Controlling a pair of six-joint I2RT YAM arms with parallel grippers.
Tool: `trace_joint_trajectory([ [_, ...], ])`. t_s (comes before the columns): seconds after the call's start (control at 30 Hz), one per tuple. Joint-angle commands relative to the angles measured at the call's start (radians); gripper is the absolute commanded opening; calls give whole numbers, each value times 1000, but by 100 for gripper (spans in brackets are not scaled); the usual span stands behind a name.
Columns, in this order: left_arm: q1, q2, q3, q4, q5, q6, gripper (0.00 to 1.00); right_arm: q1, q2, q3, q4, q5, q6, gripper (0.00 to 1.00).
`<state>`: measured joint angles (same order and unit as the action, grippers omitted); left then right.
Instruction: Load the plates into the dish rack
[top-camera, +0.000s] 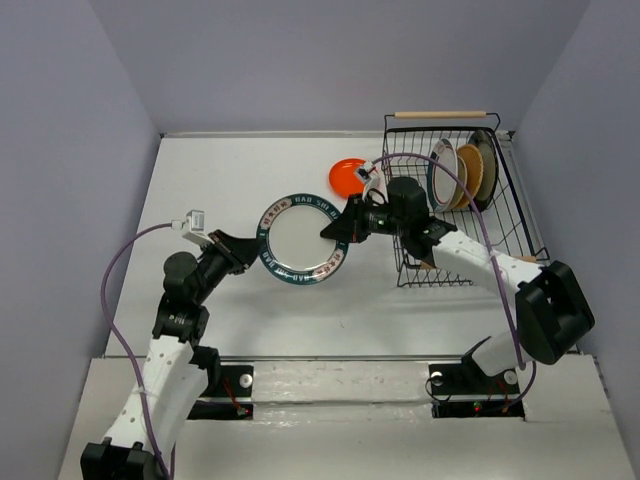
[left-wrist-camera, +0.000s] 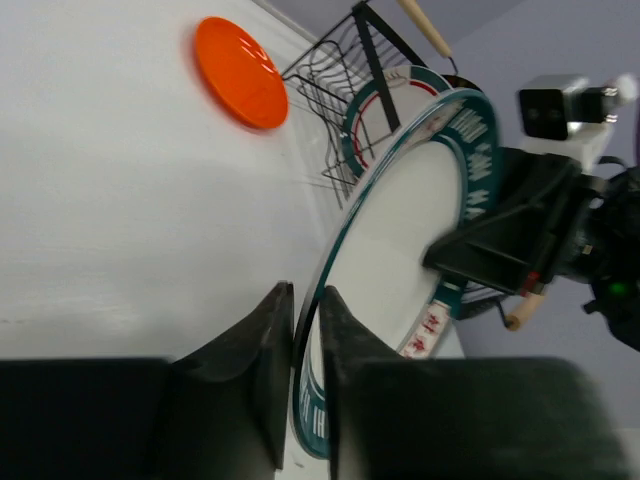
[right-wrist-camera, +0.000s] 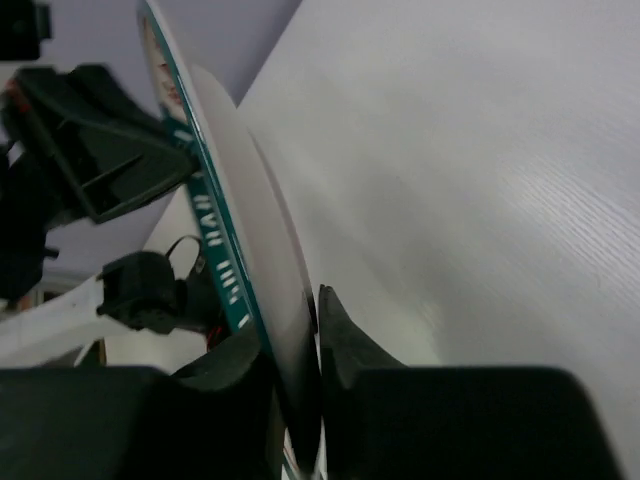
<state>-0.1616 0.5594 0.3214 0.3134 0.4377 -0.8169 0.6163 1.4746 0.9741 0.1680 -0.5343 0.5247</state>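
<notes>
Spanning the gap between both arms, a white plate with teal rim (top-camera: 300, 240) is held over the table (top-camera: 220, 170), just left of the dish rack (top-camera: 520, 205). Its left edge is pinched by the left gripper (top-camera: 257, 249), now loosening. Its right edge is clasped between the narrowed fingers of the right gripper (top-camera: 335, 232). An orange plate (top-camera: 347, 176) lies flat behind it. Three plates (top-camera: 466, 172) are stood upright in the rack.

Patterned plate (top-camera: 300, 240) lettering illegible, racked plates (top-camera: 468, 172) overlapping, dish rack (top-camera: 440, 114) corner behind right arm (top-camera: 470, 255)
</notes>
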Motion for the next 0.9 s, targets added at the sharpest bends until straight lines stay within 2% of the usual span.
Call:
trace_joint_trajectory([
  [0.0,-1,-4,117,34,122,48,51,8,-17,35,128,-73,72,7],
  [0.07,-1,3,175,-61,89,105,75,8,-45,35,111,-15,64,7],
  [0.1,-1,8,209,-120,72,140,82,8,-62,46,85,25,17,7],
  [0.13,-1,13,278,-231,53,221,98,-10,-98,58,6,124,-12,7],
  [0.27,-1,27,415,-466,-13,433,99,-91,-189,201,-171,432,-155,7],
  [0.33,-1,13,410,-531,-46,494,99,-101,-217,256,-261,579,-219,7],
  [0.37,-1,-21,375,-534,-95,478,99,-110,-230,306,-281,749,-292,7],
  [0.47,-1,-72,291,-441,-45,466,99,-136,-231,353,-298,927,-376,7],
  [0.53,-10,-66,301,-441,-33,479,99,-165,-214,385,-292,1066,-451,7],
  [0.6,-32,-58,289,-427,-31,479,99,-210,-166,415,-282,1157,-512,7],
  [0.73,-87,-72,286,-431,-37,475,99,-286,-76,446,-248,1174,-607,7],
  [0.87,-122,-96,285,-433,-54,470,99,-306,30,474,-216,1180,-693,7],
])
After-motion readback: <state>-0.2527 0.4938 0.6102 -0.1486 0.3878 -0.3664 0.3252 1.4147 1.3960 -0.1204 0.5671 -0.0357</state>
